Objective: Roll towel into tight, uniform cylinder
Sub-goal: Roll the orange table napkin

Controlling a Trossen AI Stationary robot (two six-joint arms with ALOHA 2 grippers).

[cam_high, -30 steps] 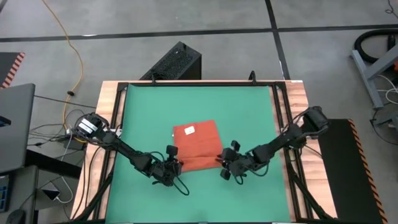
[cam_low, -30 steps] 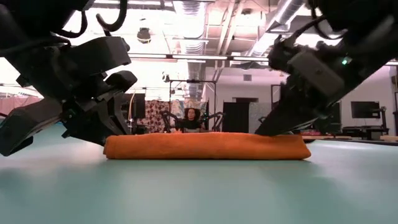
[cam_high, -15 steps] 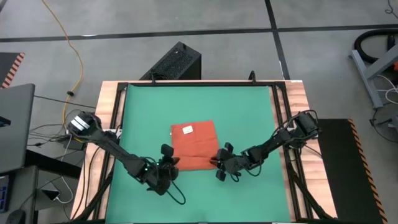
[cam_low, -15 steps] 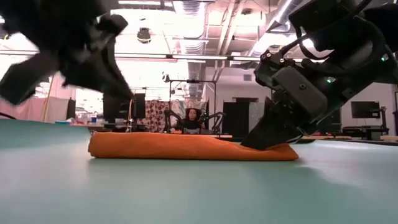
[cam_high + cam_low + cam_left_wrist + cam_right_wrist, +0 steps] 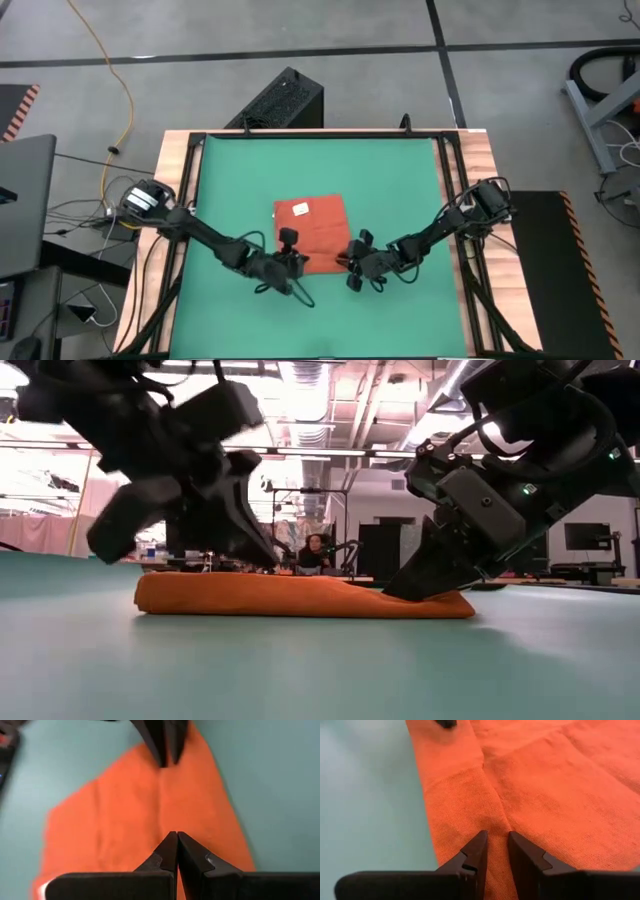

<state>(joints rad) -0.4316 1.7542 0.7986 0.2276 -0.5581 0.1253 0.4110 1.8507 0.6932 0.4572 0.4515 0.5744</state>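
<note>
The orange-red towel [image 5: 312, 228] lies folded flat on the green mat [image 5: 400, 180], its white tag [image 5: 301, 208] up at the far left. In the low view the towel [image 5: 290, 596] is a low flat pad. My left gripper [image 5: 296, 262] is shut over its near left corner, and its fingertips [image 5: 176, 837] are above the cloth [image 5: 125, 810]. My right gripper [image 5: 349, 262] is at the near right corner, nearly closed on the cloth [image 5: 545, 780]. My left gripper's shut fingertips [image 5: 255, 555] are at the towel's top near its near left corner; I cannot tell whether they touch it. My right gripper pinches a raised crease [image 5: 497, 815] of the towel near its near right corner, between its two fingers. The fingers slant down from the table's right side. The towel's right end [image 5: 440, 603] lies flattened on the mat under them.
The mat sits in a wooden frame [image 5: 470, 160] with black rails. A black box [image 5: 285, 100] stands beyond the far edge. A loose cable [image 5: 290, 292] hangs by my left gripper. A person [image 5: 313, 550] sits in the room behind.
My left gripper has risen from the mat left of the towel and gone toward the table's right, over the towel's near left corner. My right gripper has come down on the near right corner and flattened that end. The towel has slid slightly toward the table's left.
</note>
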